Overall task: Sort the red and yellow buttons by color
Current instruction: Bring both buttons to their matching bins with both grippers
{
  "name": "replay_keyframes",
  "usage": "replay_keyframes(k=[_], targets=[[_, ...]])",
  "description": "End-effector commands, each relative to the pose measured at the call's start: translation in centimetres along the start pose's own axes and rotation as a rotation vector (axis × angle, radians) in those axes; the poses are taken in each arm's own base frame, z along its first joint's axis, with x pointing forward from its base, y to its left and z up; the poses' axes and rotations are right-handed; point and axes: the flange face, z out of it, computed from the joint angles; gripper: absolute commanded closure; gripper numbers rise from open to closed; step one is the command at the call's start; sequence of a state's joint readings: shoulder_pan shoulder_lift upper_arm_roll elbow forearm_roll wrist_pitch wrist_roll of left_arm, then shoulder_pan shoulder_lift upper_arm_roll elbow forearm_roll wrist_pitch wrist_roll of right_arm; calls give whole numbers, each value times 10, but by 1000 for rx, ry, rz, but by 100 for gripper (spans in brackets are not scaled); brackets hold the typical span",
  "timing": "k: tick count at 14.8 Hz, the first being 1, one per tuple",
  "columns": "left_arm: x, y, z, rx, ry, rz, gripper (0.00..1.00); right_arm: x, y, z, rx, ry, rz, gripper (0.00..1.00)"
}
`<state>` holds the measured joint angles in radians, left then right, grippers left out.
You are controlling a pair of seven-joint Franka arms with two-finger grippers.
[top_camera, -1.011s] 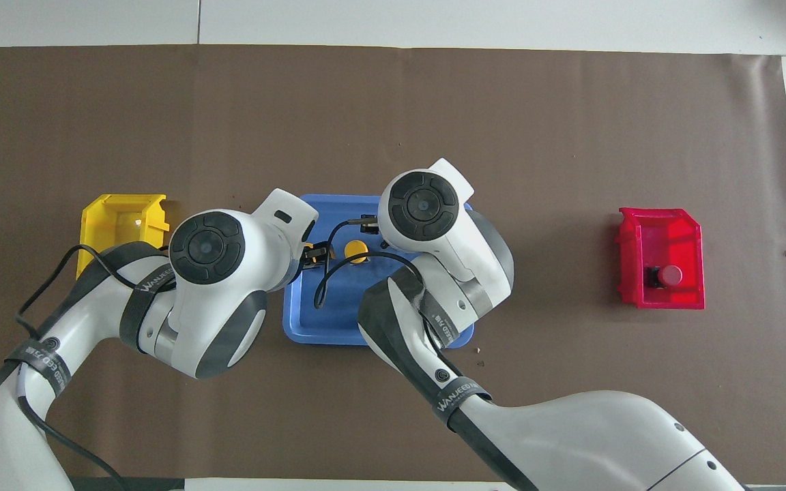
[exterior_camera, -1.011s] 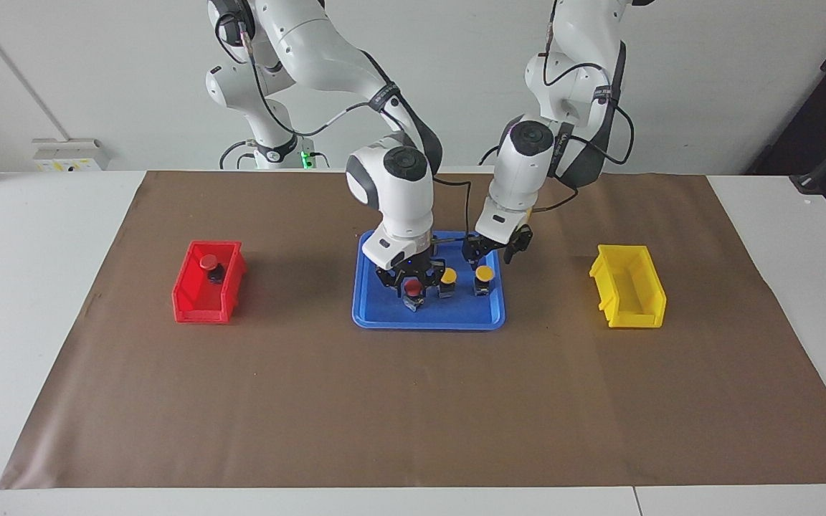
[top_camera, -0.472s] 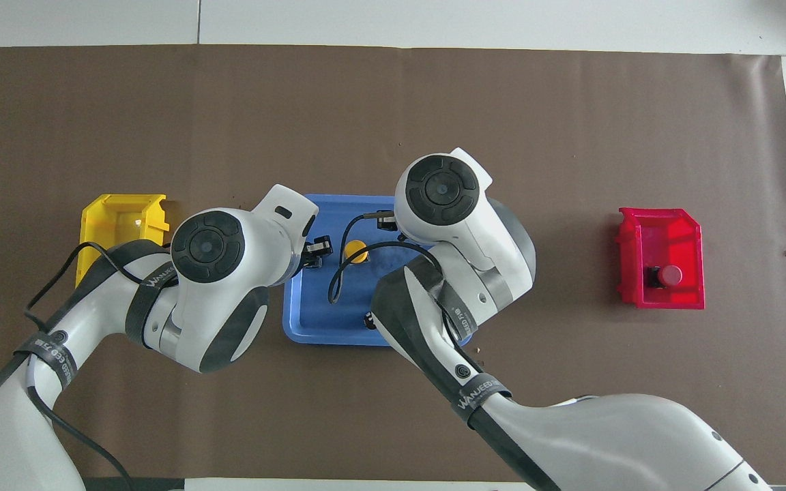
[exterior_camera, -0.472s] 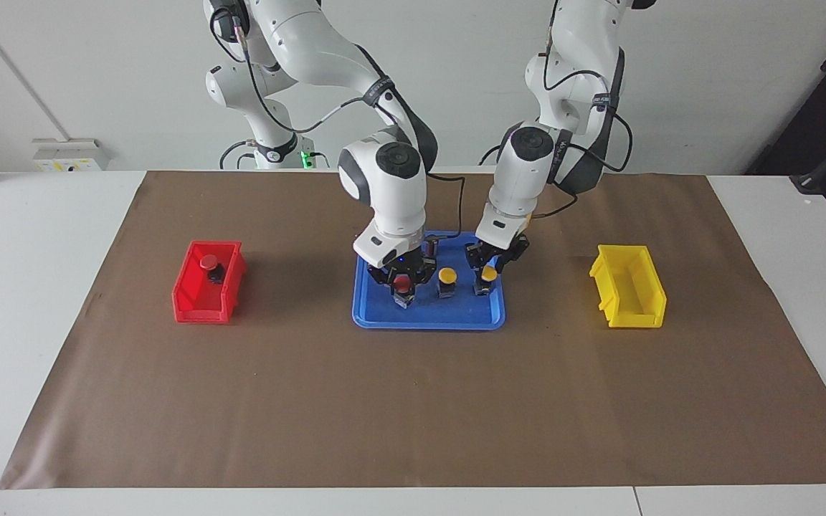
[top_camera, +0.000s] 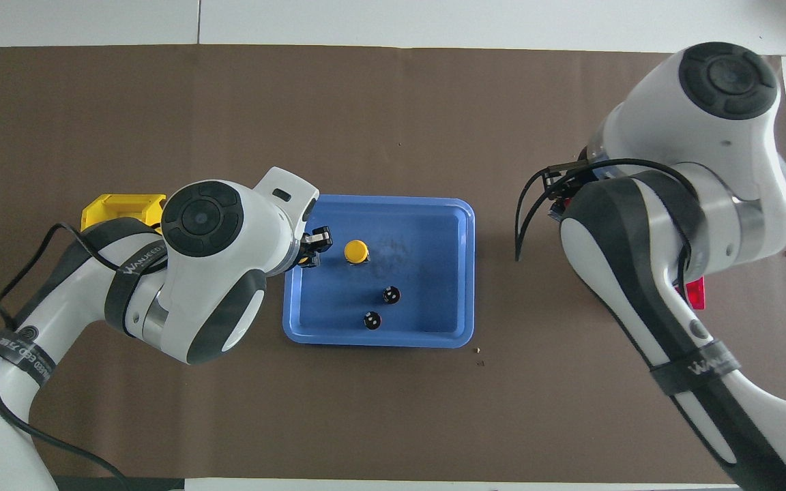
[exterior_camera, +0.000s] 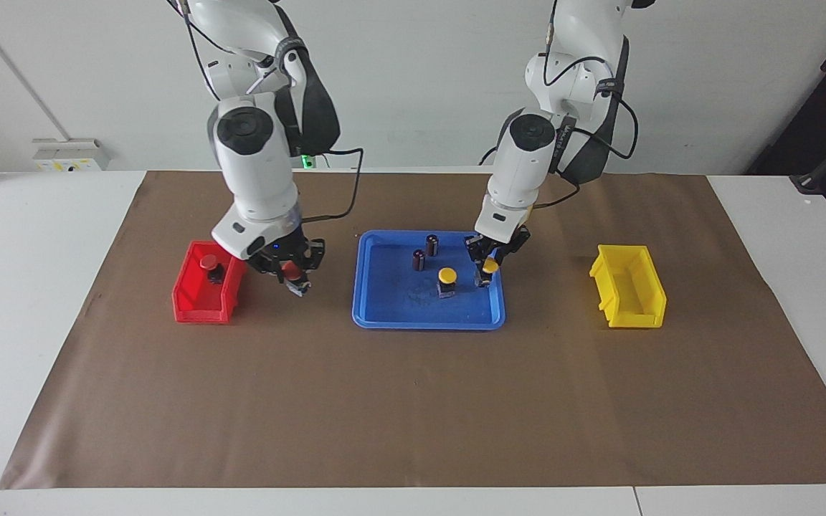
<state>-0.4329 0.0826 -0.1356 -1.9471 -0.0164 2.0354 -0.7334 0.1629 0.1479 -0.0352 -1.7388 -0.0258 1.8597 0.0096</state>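
Observation:
My right gripper point(exterior_camera: 292, 276) is shut on a red button point(exterior_camera: 287, 271) and holds it in the air over the mat, between the blue tray point(exterior_camera: 384, 315) and the red bin point(exterior_camera: 198, 304). A second red button point(exterior_camera: 206, 263) lies in that bin. My left gripper point(exterior_camera: 488, 264) is shut on a yellow button point(exterior_camera: 490, 266) at the tray's end toward the left arm; it also shows in the overhead view point(top_camera: 311, 247). Another yellow button point(exterior_camera: 447, 276) stands free in the tray, also in the overhead view point(top_camera: 356, 251). In the overhead view the right arm hides part of its gripper.
Two dark brown capless cylinders point(exterior_camera: 432, 244) point(exterior_camera: 419, 259) stand in the tray, nearer to the robots than the free yellow button. A yellow bin point(exterior_camera: 628, 287) sits toward the left arm's end of the brown mat. The right arm hides most of the red bin point(top_camera: 695, 293) from above.
My right gripper has lifted the red button out of the tray and carried it toward the red bin. My left gripper has closed in on the yellow button at the tray's end.

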Motion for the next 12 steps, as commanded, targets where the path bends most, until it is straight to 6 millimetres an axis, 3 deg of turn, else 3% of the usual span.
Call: replay_keyframes(k=[1,3,4,5,7,8,12], targets=[[43,-67,-51,37,-41,56,97,-22,77,13,20,-14,-76,86],[79,-159,-79,30,-41,136,97,-35,114,25,20,-2,-99,86],[89,-193,-83,29,-52,167,97,-44,133,37,15,20,-113,86],[94,-216,-82,30,-61,196,97,-54,145,50,6,49,-127,86],[99,-262,-73,27,-59,185,97,-70,149,73,1,74,-122,86],[98,-279,-68,26,-49,171,97,-71,147,77,-3,87,-117,86],[70,-291,-27,29,7,175,97,-66,130,79,-6,108,-97,86]])
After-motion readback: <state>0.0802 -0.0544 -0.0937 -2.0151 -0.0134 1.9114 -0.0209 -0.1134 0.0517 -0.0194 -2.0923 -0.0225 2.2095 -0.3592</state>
